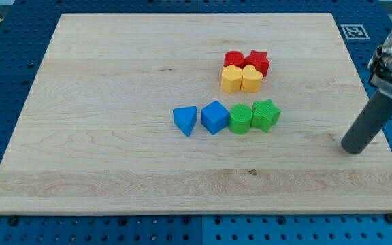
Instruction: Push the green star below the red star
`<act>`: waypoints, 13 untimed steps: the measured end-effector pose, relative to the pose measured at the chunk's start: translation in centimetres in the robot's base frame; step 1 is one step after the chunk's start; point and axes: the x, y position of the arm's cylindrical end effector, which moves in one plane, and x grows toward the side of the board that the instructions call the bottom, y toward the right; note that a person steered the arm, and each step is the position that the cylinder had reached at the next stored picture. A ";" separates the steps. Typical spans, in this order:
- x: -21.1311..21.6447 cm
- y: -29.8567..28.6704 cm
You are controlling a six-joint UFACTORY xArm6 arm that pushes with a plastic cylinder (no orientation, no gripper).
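1. My tip rests on the wooden board near its right edge, well apart from every block; the dark rod rises from it toward the view's upper right. It is a bare rod end with no jaws, so there is nothing to open or close, and it touches no block.

2. The green star sits right of the board's middle, at the right end of a row of four blocks. It lies to the view's left of my tip, with open wood between them.

3. Just left of it, touching or nearly so, is a rounded green block (its exact shape is hard to make out).

4. Further left in the same row come a blue cube and then a blue triangular block, with a small gap between the two.

5. The red star is toward the view's top from the green star, in a tight cluster of four.

6. Beside it on the left is a rounded red block; directly below these two sit two yellow blocks, the left one and the right one, pressed together.

7. The yellow pair lies between the red star and the green row.
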 end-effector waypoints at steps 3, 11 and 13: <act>1.6 -11.3; -10.5 -27.6; -11.8 -23.7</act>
